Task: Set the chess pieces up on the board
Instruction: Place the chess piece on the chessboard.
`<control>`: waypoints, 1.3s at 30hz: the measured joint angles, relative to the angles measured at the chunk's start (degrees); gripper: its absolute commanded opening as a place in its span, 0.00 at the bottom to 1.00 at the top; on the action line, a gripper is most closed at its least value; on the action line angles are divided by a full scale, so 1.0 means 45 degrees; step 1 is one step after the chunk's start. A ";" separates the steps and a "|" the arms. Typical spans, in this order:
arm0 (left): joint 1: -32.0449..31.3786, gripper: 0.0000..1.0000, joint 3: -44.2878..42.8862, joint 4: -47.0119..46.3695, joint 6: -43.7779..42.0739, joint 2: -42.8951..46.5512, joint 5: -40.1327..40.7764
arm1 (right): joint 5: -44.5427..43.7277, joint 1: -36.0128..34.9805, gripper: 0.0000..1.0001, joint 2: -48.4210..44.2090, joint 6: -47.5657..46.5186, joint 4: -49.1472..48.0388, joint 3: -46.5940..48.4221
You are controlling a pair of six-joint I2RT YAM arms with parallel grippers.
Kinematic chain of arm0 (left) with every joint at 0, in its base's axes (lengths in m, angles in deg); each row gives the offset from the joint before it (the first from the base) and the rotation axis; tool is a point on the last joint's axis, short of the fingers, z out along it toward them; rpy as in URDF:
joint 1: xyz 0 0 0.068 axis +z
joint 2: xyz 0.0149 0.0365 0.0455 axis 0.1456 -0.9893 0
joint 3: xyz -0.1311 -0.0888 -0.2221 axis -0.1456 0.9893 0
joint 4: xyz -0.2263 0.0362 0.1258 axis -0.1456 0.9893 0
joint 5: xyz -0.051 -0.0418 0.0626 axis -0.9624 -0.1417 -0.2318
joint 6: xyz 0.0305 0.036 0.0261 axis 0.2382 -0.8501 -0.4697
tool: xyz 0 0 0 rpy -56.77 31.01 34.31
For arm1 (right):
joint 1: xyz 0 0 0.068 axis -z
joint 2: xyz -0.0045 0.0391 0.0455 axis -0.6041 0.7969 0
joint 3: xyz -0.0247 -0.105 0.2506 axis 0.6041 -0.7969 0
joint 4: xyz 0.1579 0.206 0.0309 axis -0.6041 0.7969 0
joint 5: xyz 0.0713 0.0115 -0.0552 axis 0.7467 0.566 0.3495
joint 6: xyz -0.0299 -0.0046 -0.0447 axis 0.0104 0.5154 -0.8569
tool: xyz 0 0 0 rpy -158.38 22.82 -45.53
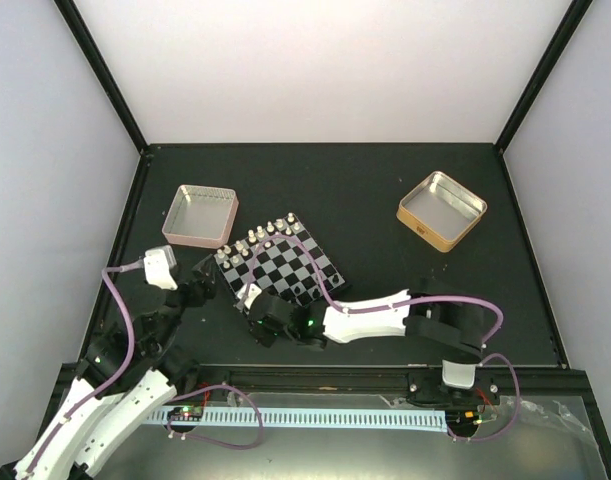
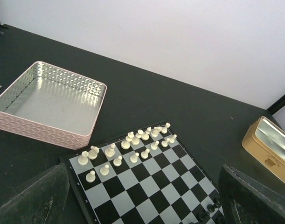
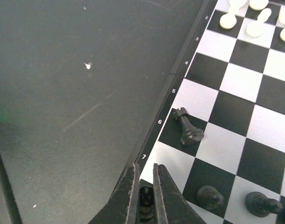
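Tins are lying bare-floored, pink tin (image 1: 199, 215) left, gold tin (image 1: 441, 209) right; right wrist view alone is showing right gripper (image 3: 145, 168) pinching black piece (image 3: 146, 201); left gripper (image 2: 144, 196) is gaping wide.

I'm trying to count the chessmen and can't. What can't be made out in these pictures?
Top view: the right arm covers the near rows of the board.
Left wrist view: the black pieces are cut off by the bottom edge.
Right wrist view: a dark thing sits between the right fingers, mostly hidden; piece or not, unclear.
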 measured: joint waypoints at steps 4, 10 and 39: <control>0.0000 0.89 0.0000 0.0102 0.0112 0.0034 0.0199 | -0.0160 0.0000 0.02 0.0675 -0.0005 0.0010 0.0350; 0.0000 0.89 0.0000 0.0165 0.0233 0.0029 0.0291 | -0.0369 0.0000 0.03 0.1137 0.0000 0.0000 0.0835; 0.0000 0.90 0.0005 0.0180 0.0233 -0.0393 0.0199 | -0.1608 0.0000 0.21 0.2210 0.0311 0.1200 0.1880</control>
